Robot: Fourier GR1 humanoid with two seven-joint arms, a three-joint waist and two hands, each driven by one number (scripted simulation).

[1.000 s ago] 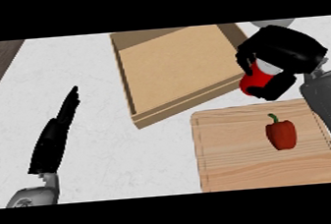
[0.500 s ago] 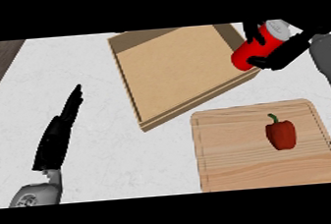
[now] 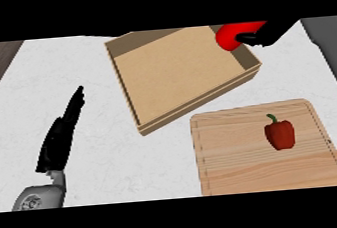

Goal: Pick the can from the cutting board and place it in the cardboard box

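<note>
Head view, right hand (image 3: 269,33) with fingers curled round the red can (image 3: 230,35) above the far right corner of the cardboard box (image 3: 133,93), red pepper (image 3: 280,133) on the cutting board (image 3: 235,166), left hand (image 3: 61,137) resting straight-fingered over the white desk (image 3: 64,69).
</note>
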